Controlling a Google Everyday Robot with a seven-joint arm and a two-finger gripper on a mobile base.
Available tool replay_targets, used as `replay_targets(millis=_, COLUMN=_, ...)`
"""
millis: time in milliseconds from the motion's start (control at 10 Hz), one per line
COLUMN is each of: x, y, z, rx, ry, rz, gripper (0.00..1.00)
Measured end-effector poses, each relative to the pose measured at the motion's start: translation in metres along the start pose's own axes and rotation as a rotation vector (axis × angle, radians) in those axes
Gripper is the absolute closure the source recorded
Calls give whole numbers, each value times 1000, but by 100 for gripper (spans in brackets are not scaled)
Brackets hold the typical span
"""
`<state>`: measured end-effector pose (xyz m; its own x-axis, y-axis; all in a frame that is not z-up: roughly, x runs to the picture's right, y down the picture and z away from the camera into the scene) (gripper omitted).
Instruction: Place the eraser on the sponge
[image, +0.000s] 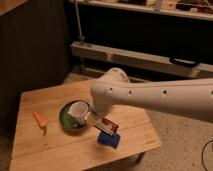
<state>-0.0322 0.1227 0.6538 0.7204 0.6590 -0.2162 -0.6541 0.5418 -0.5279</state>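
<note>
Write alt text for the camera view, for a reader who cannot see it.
A white robot arm reaches over a light wooden table, its claw at a flat dark red eraser with a white label that overlaps a small dark blue sponge. A round green plate holds a white cup; an orange carrot lies nearby.
</note>
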Motion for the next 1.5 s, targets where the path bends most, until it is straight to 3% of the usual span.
replay_targets(millis=200, x=18, y=-13, z=16, rx=-17, ry=8, rz=70, gripper=100)
replay_targets(millis=600, x=42, y=-9, z=70, rx=-97, ry=4, rz=114, gripper=100)
replay_targets(millis=1000, x=66, y=-15, z=91, rx=-132, ry=-11, rz=157, gripper=100)
replay_targets(millis=1500, x=66, y=-23, z=114, rx=-175, ry=-25, rz=171, gripper=100)
